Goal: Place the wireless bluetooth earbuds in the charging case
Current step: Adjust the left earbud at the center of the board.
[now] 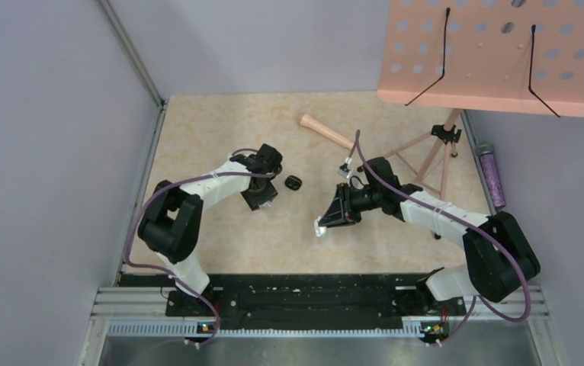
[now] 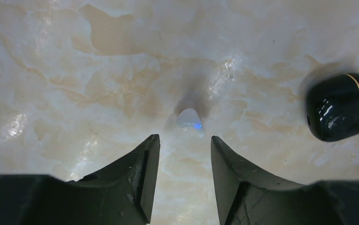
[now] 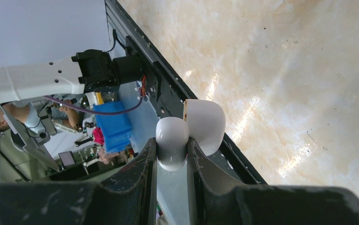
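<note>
One tiny white earbud (image 2: 189, 119) with a blue light lies on the marble table just ahead of my left gripper (image 2: 184, 138). That gripper is open and empty, pointing down over the table, also in the top view (image 1: 262, 200). I see no second earbud. My right gripper (image 3: 172, 143) is shut on a white charging case (image 3: 173, 140) with its lid (image 3: 205, 124) swung open. It holds the case tilted above the table, also in the top view (image 1: 321, 226). A small closed black case (image 2: 340, 107) with a gold line lies right of the earbud (image 1: 293, 182).
A pink music stand (image 1: 495, 53) on a tripod (image 1: 434, 152) stands at the back right. A pink wooden stick (image 1: 325, 131) lies near it. A purple bottle (image 1: 492, 174) lies by the right wall. A black rail (image 1: 304, 293) runs along the near edge.
</note>
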Available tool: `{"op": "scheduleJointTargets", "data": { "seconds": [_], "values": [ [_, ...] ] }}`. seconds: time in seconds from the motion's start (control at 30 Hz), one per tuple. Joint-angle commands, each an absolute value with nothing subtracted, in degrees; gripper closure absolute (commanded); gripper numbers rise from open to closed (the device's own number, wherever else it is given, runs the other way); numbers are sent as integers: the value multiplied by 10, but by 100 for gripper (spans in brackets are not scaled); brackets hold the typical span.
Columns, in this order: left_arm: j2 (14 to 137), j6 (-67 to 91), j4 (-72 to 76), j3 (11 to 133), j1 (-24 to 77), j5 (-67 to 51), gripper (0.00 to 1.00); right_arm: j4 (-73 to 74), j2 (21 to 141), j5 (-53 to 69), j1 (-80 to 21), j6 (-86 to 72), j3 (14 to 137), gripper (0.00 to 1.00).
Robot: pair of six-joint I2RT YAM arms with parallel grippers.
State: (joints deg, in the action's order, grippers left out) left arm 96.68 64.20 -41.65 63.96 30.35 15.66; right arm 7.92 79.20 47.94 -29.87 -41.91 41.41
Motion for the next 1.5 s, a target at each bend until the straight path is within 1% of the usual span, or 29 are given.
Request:
{"op": "scheduleJointTargets", "data": {
  "seconds": [0.0, 0.17, 0.57, 0.6, 0.67, 0.73, 0.93, 1.03, 1.07, 1.1, 1.17, 1.2, 1.23, 1.3, 1.33, 1.43, 1.47],
  "values": [
    [998, 678, -426, 676, 302, 187, 52, 82, 768, 479, -296, -406, 434, 100],
    [1010, 679, -428, 681, 302, 186, 57, 84, 768, 483, -296, -402, 433, 100],
    [1035, 683, -418, 676, 302, 201, 59, 85, 780, 491, -295, -393, 442, 100],
    [1035, 683, -417, 675, 302, 203, 61, 85, 780, 492, -295, -393, 441, 100],
    [1035, 681, -417, 678, 302, 205, 74, 85, 779, 492, -295, -392, 441, 100],
    [1032, 679, -420, 679, 302, 206, 77, 85, 779, 493, -296, -392, 440, 100],
    [1002, 654, -434, 687, 302, 220, 77, 85, 779, 492, -295, -394, 441, 100],
    [944, 580, -394, 675, 303, 214, 75, 85, 779, 491, -296, -394, 441, 100],
    [926, 561, -372, 662, 303, 211, 74, 85, 780, 491, -295, -394, 440, 100],
    [908, 544, -352, 646, 303, 208, 70, 85, 780, 491, -295, -394, 440, 100],
    [870, 508, -309, 613, 303, 199, 60, 84, 781, 491, -295, -395, 440, 100],
    [861, 493, -297, 603, 303, 193, 50, 83, 781, 491, -295, -395, 439, 100],
    [854, 483, -291, 595, 303, 189, 38, 81, 782, 491, -296, -395, 438, 100],
    [853, 471, -294, 592, 303, 186, 5, 79, 783, 492, -296, -397, 439, 100],
    [856, 467, -298, 594, 303, 182, 2, 78, 784, 492, -296, -397, 439, 100],
    [864, 466, -305, 598, 303, 170, 1, 76, 787, 493, -296, -398, 440, 100],
    [865, 466, -303, 597, 303, 166, 2, 76, 786, 493, -297, -399, 441, 100]
  ]
}}
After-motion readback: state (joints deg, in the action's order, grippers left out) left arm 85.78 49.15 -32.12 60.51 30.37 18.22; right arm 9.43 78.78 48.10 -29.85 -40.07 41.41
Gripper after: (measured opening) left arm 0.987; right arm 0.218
